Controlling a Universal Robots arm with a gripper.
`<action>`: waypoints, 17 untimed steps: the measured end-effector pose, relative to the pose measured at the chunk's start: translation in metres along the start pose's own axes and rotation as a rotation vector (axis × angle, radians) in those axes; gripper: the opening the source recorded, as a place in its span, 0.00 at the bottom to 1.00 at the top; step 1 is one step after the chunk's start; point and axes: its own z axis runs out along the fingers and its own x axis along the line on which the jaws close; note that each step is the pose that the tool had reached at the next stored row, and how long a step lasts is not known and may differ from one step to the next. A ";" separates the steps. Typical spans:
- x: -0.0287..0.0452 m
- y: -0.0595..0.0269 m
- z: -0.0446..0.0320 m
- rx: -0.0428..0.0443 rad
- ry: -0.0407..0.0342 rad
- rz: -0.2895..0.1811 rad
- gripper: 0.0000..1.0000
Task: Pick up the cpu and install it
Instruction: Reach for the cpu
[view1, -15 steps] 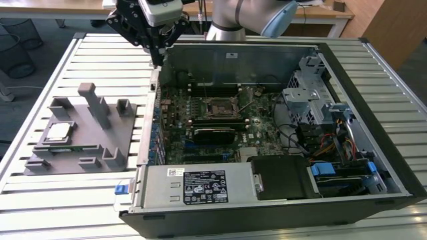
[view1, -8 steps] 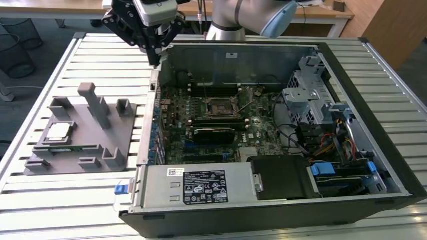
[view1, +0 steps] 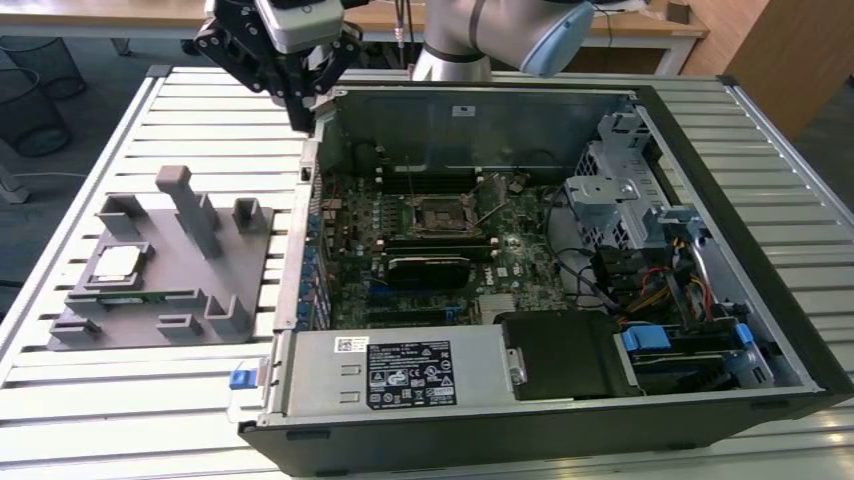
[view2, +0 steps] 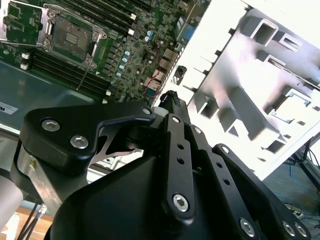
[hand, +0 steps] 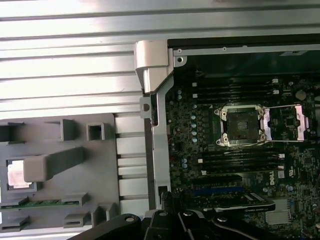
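Exterior view: entries placed against the open computer case (view1: 534, 250).

Cpu (view1: 116, 263) — outside the case, off to the exterior view's left of it. It is seated in a recess of the grey fixture (view1: 200, 290), which lies on the slatted table (view1: 134, 400) just beside the case wall. It lies flat with the silver metal top facing up. The outline is square, so no long axis can be told, and its edges run in line with the fixture's walls. In the first wrist view the cpu (hand: 16, 175) is partly hidden behind a grey post (hand: 50, 165) of the fixture.

Memory stick (view1: 134, 297) — green, in the same fixture outside the case, just beside the cpu, with its long side parallel to the cpu's nearest edge.

Socket (view1: 438, 215): inside the case, on the board, with its metal frame swung open in the first wrist view (hand: 241, 125).

Gripper (view1: 306, 122): above the case wall on the fixture side, at the end farther from the exterior camera, well apart from the cpu. In the second wrist view the gripper (view2: 171, 97) has its fingers drawn together at the tips, with nothing between them.
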 end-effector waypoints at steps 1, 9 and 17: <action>0.0009 -0.0001 0.0000 0.0000 0.0000 0.000 0.11; 0.0075 -0.0006 -0.0001 0.0000 0.0000 0.000 0.11; 0.0139 -0.0010 -0.0001 -0.0001 -0.0001 0.000 0.11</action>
